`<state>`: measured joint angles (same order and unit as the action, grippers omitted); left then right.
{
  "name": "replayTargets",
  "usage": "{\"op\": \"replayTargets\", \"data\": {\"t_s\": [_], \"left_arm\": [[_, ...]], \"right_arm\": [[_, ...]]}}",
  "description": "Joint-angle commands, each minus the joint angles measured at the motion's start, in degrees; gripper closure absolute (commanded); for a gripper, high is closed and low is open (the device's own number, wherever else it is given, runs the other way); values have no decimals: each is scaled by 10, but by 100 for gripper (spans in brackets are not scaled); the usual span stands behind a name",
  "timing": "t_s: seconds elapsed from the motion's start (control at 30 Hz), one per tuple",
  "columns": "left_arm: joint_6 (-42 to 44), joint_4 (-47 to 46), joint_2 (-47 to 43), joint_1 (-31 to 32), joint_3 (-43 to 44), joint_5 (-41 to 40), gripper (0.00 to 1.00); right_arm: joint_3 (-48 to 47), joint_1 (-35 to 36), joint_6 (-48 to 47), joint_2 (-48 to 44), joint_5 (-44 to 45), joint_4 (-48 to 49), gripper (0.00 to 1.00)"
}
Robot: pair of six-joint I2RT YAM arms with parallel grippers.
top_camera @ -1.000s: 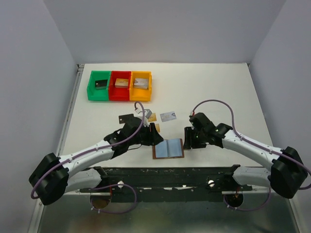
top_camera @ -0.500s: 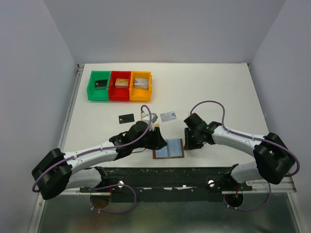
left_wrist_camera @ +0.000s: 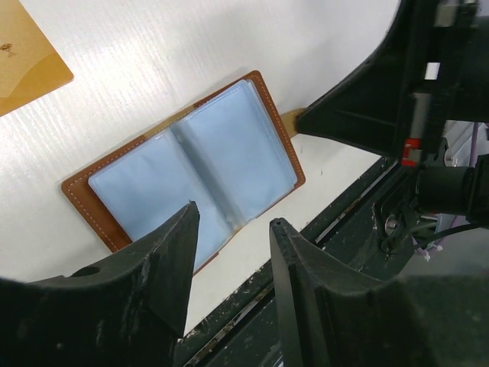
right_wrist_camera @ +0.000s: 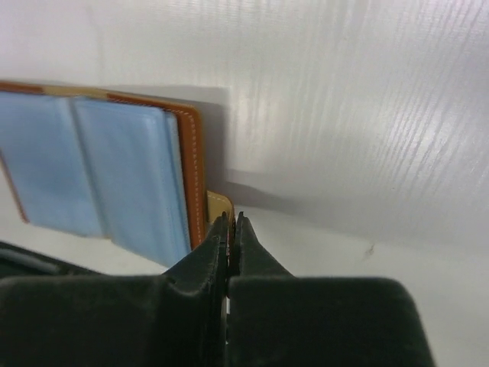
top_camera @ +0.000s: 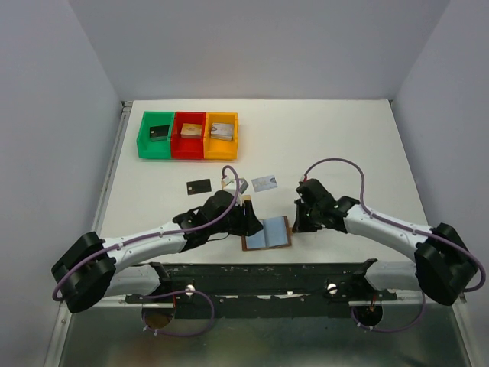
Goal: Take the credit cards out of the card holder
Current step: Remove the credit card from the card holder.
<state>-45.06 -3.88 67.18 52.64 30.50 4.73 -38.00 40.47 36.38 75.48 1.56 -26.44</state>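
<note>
The card holder (top_camera: 266, 232) lies open near the table's front edge, brown leather with pale blue pockets (left_wrist_camera: 191, 168). I cannot tell whether any card sits in the pockets. My right gripper (right_wrist_camera: 231, 218) is shut on the holder's little brown tab strap (right_wrist_camera: 220, 205) at its right edge (top_camera: 296, 222). My left gripper (left_wrist_camera: 234, 215) is open and hovers over the holder's left, far side, nothing between its fingers. Three credit cards lie loose on the table: a black one (top_camera: 199, 186), a silvery one (top_camera: 264, 182) and a gold one (left_wrist_camera: 23, 53).
Green (top_camera: 157, 134), red (top_camera: 189, 134) and orange (top_camera: 221, 135) bins with small blocks stand at the back left. The dark metal rail (top_camera: 260, 279) runs just in front of the holder. White walls enclose the table on three sides.
My right gripper has closed onto the tab strap. My left gripper has shifted right, closer to the holder, and now covers most of the gold card in the top view.
</note>
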Motion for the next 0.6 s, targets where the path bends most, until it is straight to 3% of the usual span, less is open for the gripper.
{"op": "replayTargets", "data": {"t_s": [0.0,0.23,0.33,0.57], "left_arm": [[-6,-17,2,2,5,-14,44],[-49,-80,11,-27,-3,52,40],[-53,-132,33,-46,-11,133,34],[-41,-98,92,-43,26,153,37]], "right_arm": [[20,-2,-31,-81,-52,40,100],[49,-2,-50,-183,-139,60,100],[56,-2,-42,-199,-152,65,100],[63,-2,-40,-202,-169,74,100]]}}
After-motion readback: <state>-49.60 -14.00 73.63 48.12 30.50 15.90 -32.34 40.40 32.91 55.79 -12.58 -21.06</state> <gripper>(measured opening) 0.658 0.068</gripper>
